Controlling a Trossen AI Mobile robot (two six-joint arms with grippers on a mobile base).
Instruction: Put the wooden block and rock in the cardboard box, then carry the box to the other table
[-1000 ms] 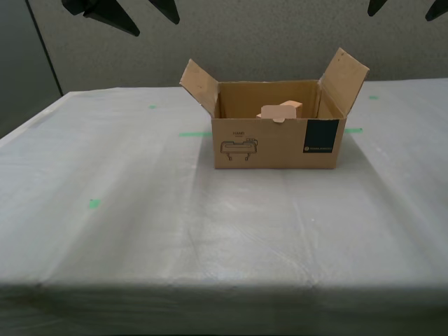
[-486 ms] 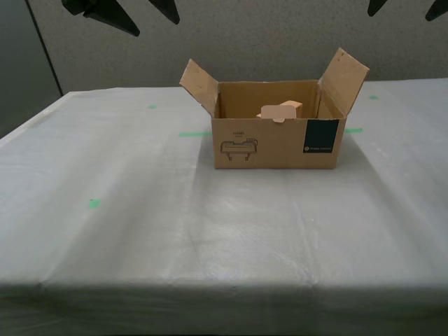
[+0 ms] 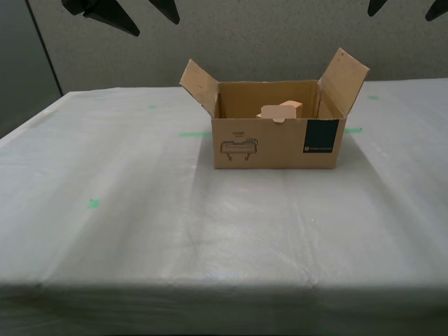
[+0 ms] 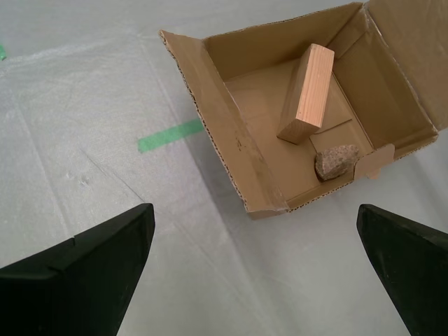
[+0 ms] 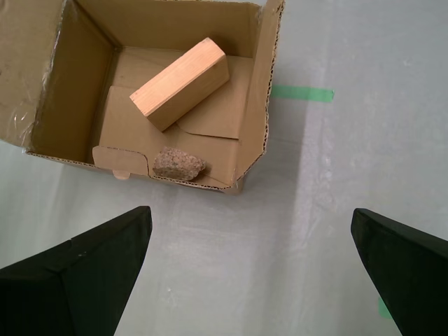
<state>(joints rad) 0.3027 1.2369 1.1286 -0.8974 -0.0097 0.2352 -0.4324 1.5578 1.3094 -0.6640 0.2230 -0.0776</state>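
Observation:
The cardboard box (image 3: 276,143) stands open on the table (image 3: 140,217), its dark teal label facing the exterior view. Inside it, the wooden block (image 4: 308,91) (image 5: 180,82) leans on the box floor, and its top shows over the front wall (image 3: 283,110). The rock (image 4: 336,161) (image 5: 178,164) lies inside against the front wall and is hidden in the exterior view. My first gripper (image 5: 250,211) and my second gripper (image 4: 255,210) hang open and empty above the table beside the box. Dark fingers (image 3: 105,12) show at the exterior view's top edge.
Green tape marks (image 3: 192,134) (image 4: 170,134) (image 5: 302,92) lie on the wrinkled sheet on either side of the box. The table's front edge (image 3: 210,285) runs across the exterior view's bottom. A grey partition wall (image 3: 266,35) stands behind the table.

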